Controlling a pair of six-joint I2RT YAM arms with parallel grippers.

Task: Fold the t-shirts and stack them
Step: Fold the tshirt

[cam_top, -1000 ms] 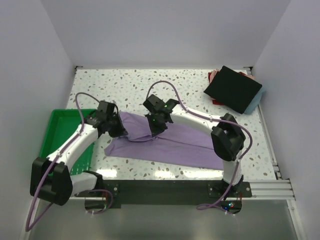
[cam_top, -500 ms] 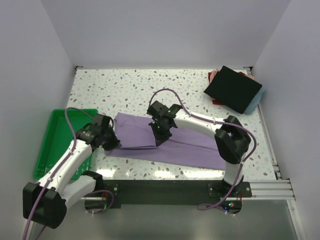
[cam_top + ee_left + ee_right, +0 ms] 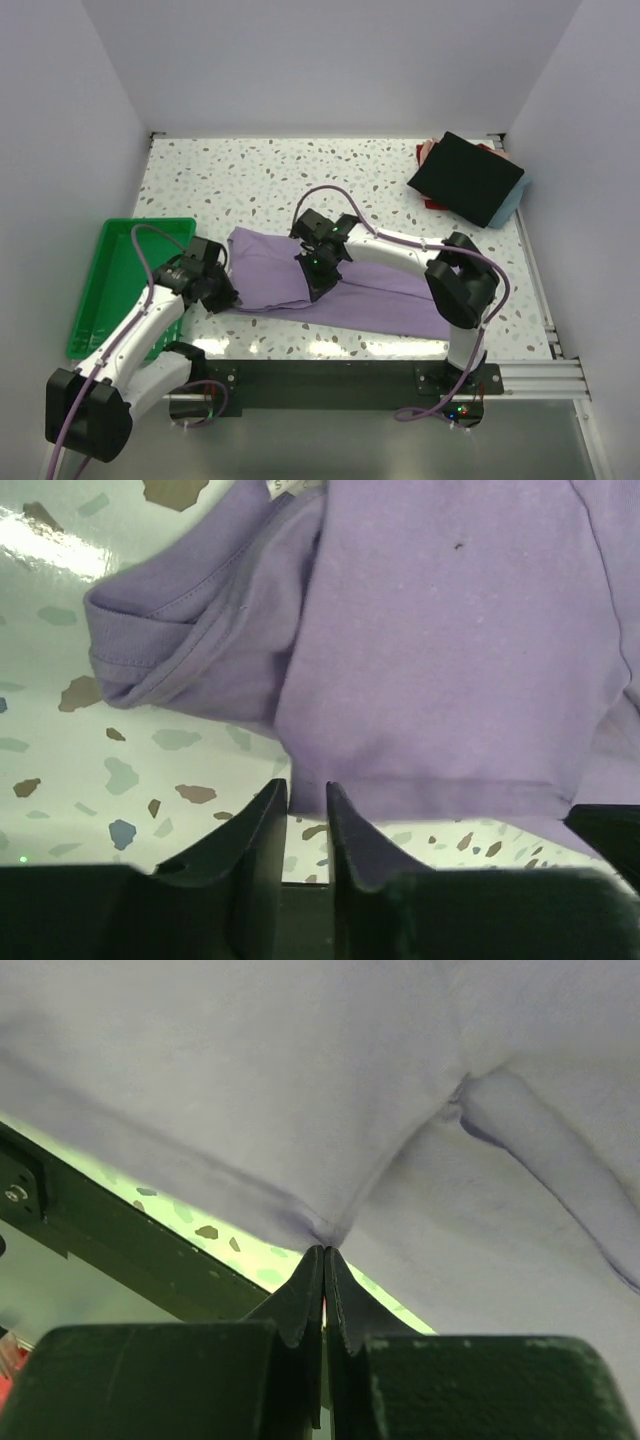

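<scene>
The large lavender t-shirt (image 3: pixel 380 290) lies across the near middle of the table, its left part folded over. At the fold's near left corner my left gripper (image 3: pixel 228 297) sits low. In the left wrist view its jaws (image 3: pixel 307 785) stand a narrow gap apart, table showing between them, and the shirt's hem (image 3: pixel 440 640) lies just at the tips. My right gripper (image 3: pixel 318 285) is shut, pinching a pucker of the lavender cloth (image 3: pixel 300 1080) at its tips (image 3: pixel 324 1248). A folded black t-shirt (image 3: pixel 466 178) tops a stack at the back right, over a red one (image 3: pixel 425 155) and a light blue one (image 3: pixel 515 200).
A green plastic tray (image 3: pixel 110 290) rests at the left edge, beside the left arm. White walls close the table in on three sides. A black mounting rail (image 3: pixel 330 375) runs along the near edge.
Both grippers came toward the near edge, carrying the shirt's left part over into a flat fold. The left jaws have parted slightly; the right stays pinched on the cloth.
</scene>
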